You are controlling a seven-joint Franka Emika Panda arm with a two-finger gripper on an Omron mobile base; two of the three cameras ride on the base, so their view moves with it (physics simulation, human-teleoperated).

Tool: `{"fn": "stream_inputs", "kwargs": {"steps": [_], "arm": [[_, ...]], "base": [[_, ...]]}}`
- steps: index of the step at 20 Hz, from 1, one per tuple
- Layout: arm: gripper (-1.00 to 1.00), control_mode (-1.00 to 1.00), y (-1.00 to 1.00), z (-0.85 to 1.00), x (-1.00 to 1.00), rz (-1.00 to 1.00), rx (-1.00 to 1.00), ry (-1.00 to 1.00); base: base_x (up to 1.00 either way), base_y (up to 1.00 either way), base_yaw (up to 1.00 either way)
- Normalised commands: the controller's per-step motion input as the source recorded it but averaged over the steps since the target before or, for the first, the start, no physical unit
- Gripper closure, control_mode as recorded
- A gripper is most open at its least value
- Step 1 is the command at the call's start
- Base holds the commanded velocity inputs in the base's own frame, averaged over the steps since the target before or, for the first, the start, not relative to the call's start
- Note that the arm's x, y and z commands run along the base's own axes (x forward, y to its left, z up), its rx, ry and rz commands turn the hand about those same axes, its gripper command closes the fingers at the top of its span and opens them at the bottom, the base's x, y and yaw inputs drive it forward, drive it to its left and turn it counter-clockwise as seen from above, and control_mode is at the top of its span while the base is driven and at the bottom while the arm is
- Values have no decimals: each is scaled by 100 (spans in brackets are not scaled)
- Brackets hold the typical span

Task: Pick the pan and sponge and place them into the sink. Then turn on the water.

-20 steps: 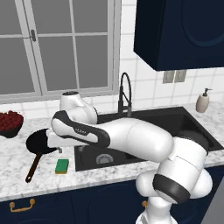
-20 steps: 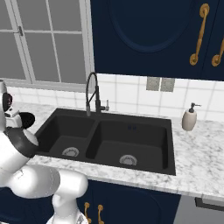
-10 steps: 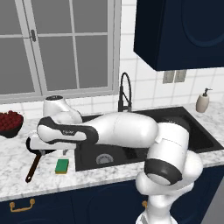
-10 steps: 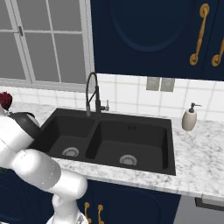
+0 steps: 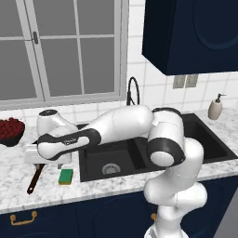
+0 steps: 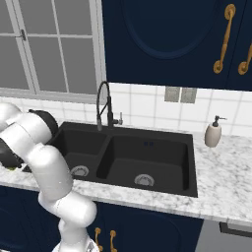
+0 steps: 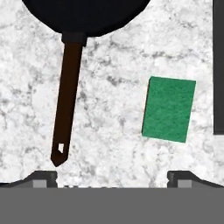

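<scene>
You see little of the pan (image 7: 85, 15) itself: in the hand view its black round body is cut off by the top edge, and in the left base view the arm's hand covers it, leaving the handle (image 5: 35, 179) sticking out below toward the counter's front edge. In the hand view that long reddish-brown handle runs nearly straight down from the pan, tilted slightly left, its pointed end with a small hole near the left fingertip. The gripper (image 7: 113, 177) hangs above the counter with its jaws spread wide and nothing between them; you see just the two dark tips at the bottom. The sponge (image 7: 169, 108) lies flat on the marble counter (image 7: 109, 109), green face up, well apart from the handle on its right, its long side roughly parallel to the handle. In the left base view the sponge (image 5: 66, 175) sits just beside the sink's (image 5: 125, 158) left front corner. The faucet (image 6: 104, 106) stands behind the sink's divider, partly hidden by the arm in the left base view. In the right base view the arm hides the pan.
</scene>
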Motion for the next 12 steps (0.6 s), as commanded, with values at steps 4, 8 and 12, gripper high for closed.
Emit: {"fn": "stream_inputs", "kwargs": {"steps": [4, 8, 12], "arm": [[-100, -100, 44, -26, 33, 0, -8, 2], [-100, -100, 41, -18, 14, 0, -6, 3], [-100, -100, 35, -4, 0, 0, -4, 1]], "base": [[0, 0, 0], [0, 0, 0], [0, 0, 0]]}}
